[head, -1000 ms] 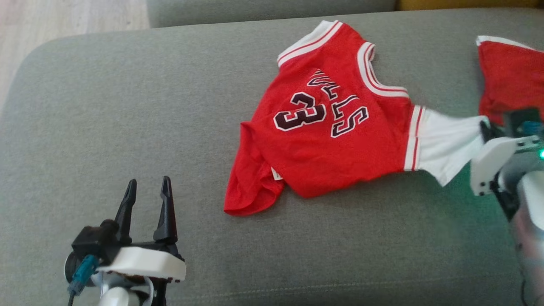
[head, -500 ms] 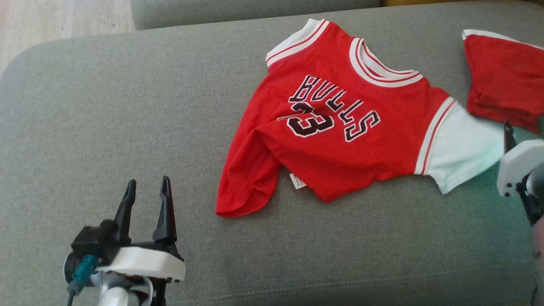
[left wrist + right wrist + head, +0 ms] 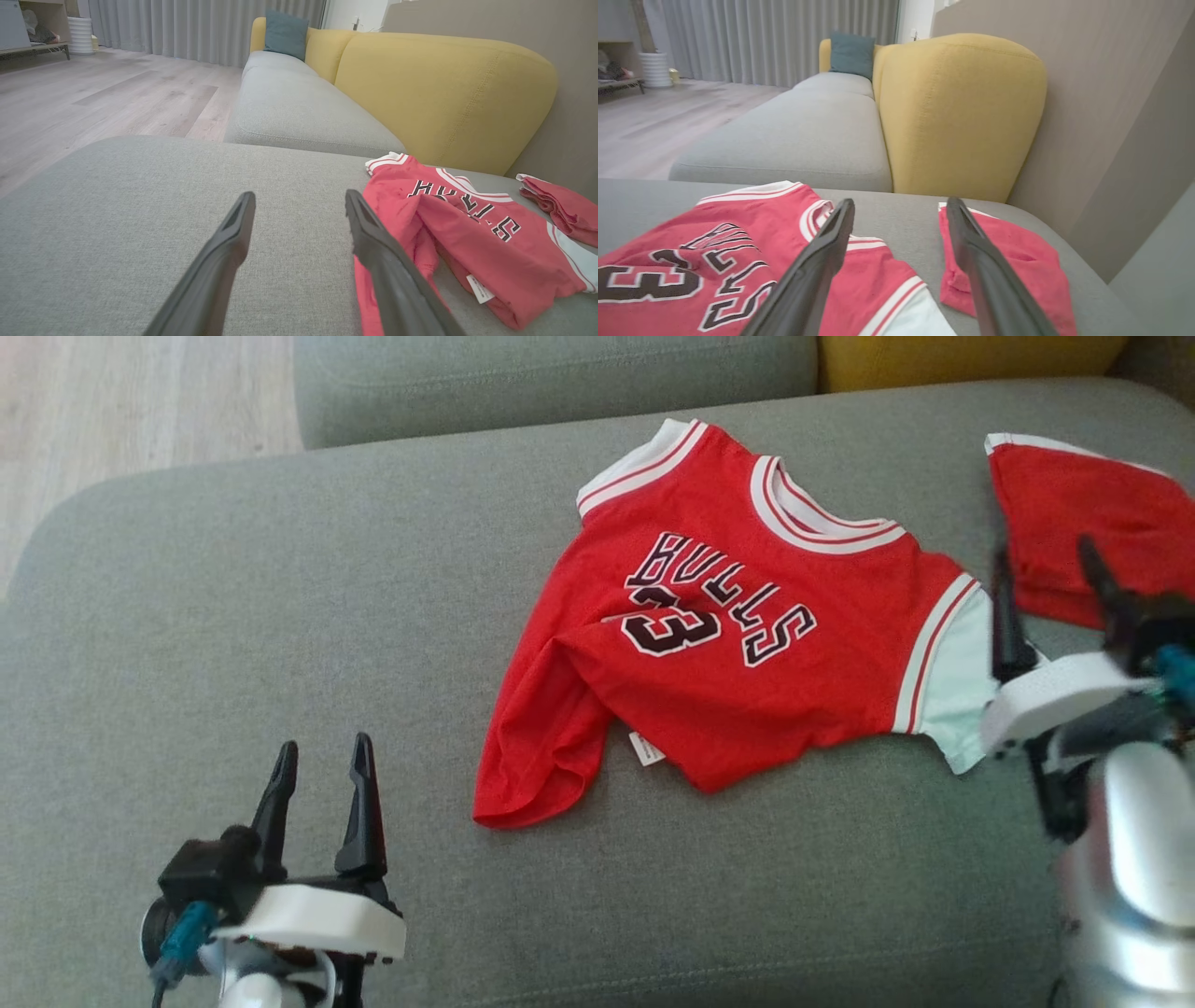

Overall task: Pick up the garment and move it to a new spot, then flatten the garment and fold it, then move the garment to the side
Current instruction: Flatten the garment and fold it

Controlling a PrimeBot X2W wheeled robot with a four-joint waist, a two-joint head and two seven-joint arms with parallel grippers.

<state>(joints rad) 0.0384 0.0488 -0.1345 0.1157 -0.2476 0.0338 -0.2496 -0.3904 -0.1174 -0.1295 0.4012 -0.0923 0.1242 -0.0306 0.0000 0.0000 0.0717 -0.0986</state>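
One red mesh short-sleeved jersey point(image 3: 747, 663) and one plain red cloth point(image 3: 1074, 513) lie toward the grey sofa cushion's point(image 3: 280, 616) right edge. The left gripper point(image 3: 325, 744) and right gripper point(image 3: 1044, 551) both have their fingers apart.

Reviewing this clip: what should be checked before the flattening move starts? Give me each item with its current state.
1. Right gripper: jaws open, nothing held: ok.
2. Left gripper: jaws open, apart from the jersey: ok.
3. Jersey lies flat: not ok; it is bunched and creased at one end, and a white sleeve sticks out at the other.
4. Lettering faces up: ok.
5. Jersey apart from the plain red cloth: ok, grey cushion shows between them.
6. Jersey wholly on the cushion: ok.
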